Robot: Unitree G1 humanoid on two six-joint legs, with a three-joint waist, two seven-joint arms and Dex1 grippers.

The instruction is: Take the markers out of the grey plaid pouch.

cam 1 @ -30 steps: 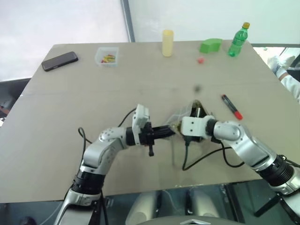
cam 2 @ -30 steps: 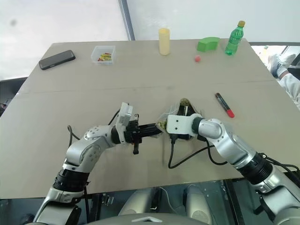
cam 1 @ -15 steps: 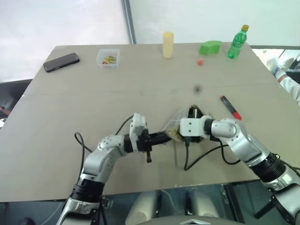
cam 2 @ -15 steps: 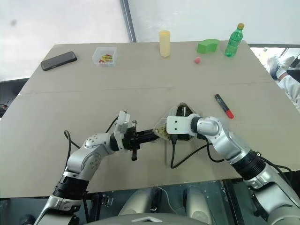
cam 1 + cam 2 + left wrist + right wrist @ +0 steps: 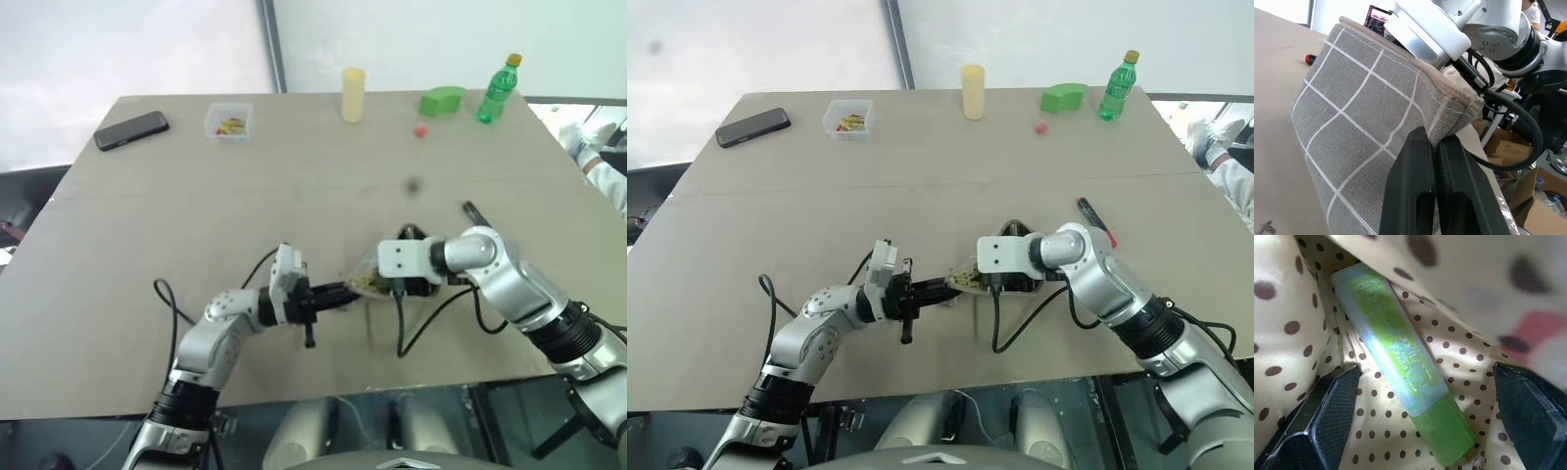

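Two grippers meet at the grey plaid pouch [image 5: 1366, 127], which sits near the front edge of the table [image 5: 196, 186], propped up between them. The left gripper [image 5: 1436, 147] has its black fingers pressed together on the pouch's zipper-end seam, pinching the fabric and holding that corner up. The right gripper [image 5: 1425, 416] reaches into the pouch's open mouth from the other side, its fingers [image 5: 1327, 421] spread wide apart inside the cream lining with brown dots. Between those fingers, not touched by either, lies a green marker [image 5: 1400, 367] with a translucent pale barrel and a green cap; small print runs along the barrel, and I can make out what looks like "1924", the rest too faint to read.

Just beyond the pouch on the right arm's side lies another marker [image 5: 472, 210], dark with a red end [image 5: 1310, 59], partly hidden by the arm. Far across the table from the pouch stand a yellow cylinder [image 5: 352, 94], a green block [image 5: 441, 100], a small red ball [image 5: 420, 130] and a green bottle [image 5: 496, 90] with a yellow cap. Toward the far left corner lie a clear box [image 5: 228, 121] of coloured bits and a black phone [image 5: 131, 129].
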